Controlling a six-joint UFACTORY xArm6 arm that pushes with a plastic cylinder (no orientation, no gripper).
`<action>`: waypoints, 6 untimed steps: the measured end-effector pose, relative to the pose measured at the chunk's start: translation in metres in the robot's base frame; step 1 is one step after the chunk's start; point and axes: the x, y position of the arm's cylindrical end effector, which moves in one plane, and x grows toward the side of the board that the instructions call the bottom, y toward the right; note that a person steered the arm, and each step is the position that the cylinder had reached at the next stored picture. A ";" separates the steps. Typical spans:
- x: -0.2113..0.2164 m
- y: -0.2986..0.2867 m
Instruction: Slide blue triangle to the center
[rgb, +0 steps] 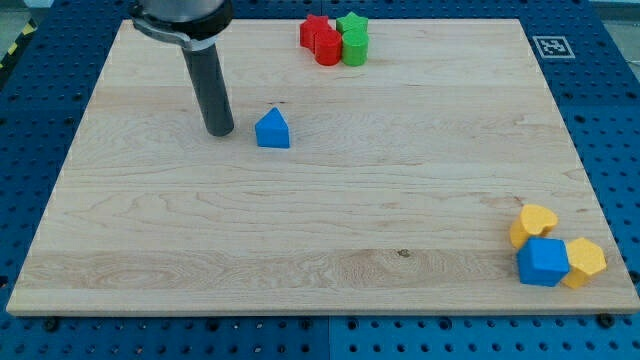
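The blue triangle (272, 130) lies on the wooden board (320, 230), up and left of the board's middle. My tip (220, 132) rests on the board just to the view's left of the blue triangle, with a small gap between them. The dark rod rises from the tip toward the view's top left.
A red star-like block (315, 30), a red cylinder-like block (328, 48), a green star (351, 24) and a green cylinder-like block (354, 48) cluster at the top. A yellow heart-like block (533, 222), a blue block (543, 262) and a yellow block (584, 262) cluster at the bottom right.
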 end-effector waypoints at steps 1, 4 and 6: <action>0.000 0.001; 0.000 0.101; 0.005 0.084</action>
